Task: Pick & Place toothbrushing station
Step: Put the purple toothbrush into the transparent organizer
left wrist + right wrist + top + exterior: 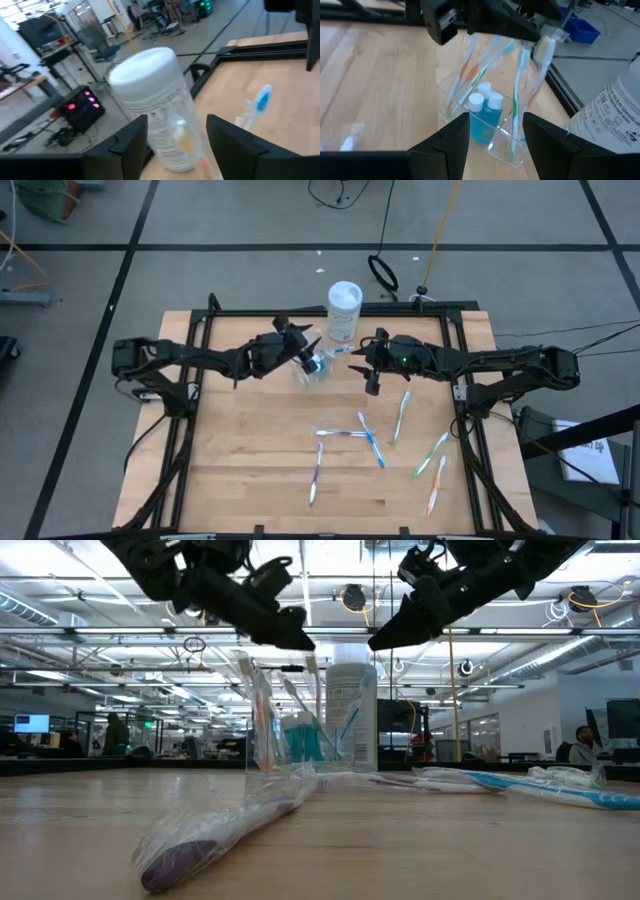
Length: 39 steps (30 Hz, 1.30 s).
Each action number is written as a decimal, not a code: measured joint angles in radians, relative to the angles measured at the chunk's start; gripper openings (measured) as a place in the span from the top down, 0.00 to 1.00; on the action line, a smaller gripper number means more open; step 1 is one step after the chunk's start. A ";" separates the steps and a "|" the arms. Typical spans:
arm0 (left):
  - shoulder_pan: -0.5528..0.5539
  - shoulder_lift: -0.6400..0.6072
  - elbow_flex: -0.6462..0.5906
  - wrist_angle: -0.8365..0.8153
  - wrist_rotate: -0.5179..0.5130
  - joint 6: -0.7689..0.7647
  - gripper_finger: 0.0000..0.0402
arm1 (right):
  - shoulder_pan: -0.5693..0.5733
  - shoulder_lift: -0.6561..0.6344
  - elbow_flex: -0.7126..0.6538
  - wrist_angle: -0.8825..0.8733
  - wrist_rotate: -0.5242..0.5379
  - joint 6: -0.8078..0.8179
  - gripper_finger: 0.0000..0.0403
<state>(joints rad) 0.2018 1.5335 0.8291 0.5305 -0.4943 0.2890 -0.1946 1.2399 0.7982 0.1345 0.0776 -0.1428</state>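
Observation:
A small clear plastic cup [311,370] stands on the wooden table in front of the white tub. In the right wrist view the cup [492,142] holds several wrapped toothbrushes [520,90] and small teal bottles with white caps. My left gripper [307,353] is open just above the cup. Its fingers stand on either side of a brush top [184,142] without plainly touching it. My right gripper [371,373] is open and empty. It hovers a little to the right of the cup and points at it. More toothbrushes [370,438] lie loose on the table nearer the front.
The tall white tub [344,308] stands upright just behind the cup, near the table's far edge. Loose wrapped toothbrushes lie at the middle and near right [430,458], one with a purple handle [190,855] closest to the low camera. Black frame rails run along the table's sides.

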 joint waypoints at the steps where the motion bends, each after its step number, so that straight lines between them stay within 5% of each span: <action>1: -0.010 -0.017 0.008 -0.031 -0.021 0.002 0.47 | 0.000 0.000 0.000 0.004 0.000 0.003 0.56; 7: -0.083 -0.126 0.034 -0.152 0.017 -0.045 0.46 | 0.002 0.000 0.000 0.015 -0.001 0.112 0.56; 14: -0.187 -0.158 0.035 -0.325 0.377 -0.244 0.53 | 0.004 0.000 0.000 -0.078 -0.002 0.156 0.56; 17: -0.240 -0.133 0.035 -0.430 0.450 -0.342 0.57 | 0.012 0.000 0.000 -0.143 -0.003 0.162 0.56; 26: -0.425 -0.028 0.033 -0.580 0.546 -0.956 0.62 | 0.027 0.000 0.000 -0.162 -0.002 0.162 0.56; 31: -0.471 0.056 0.033 -0.536 0.439 -1.016 0.63 | 0.027 0.000 0.000 -0.161 -0.001 0.162 0.56; 39: -0.435 0.228 0.033 -0.388 0.447 -1.140 0.63 | 0.027 0.000 0.000 -0.160 -0.001 0.160 0.56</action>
<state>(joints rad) -0.2334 1.7610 0.8623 0.1429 -0.0471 -0.8506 -0.1680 1.2400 0.7982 -0.0252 0.0765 0.0174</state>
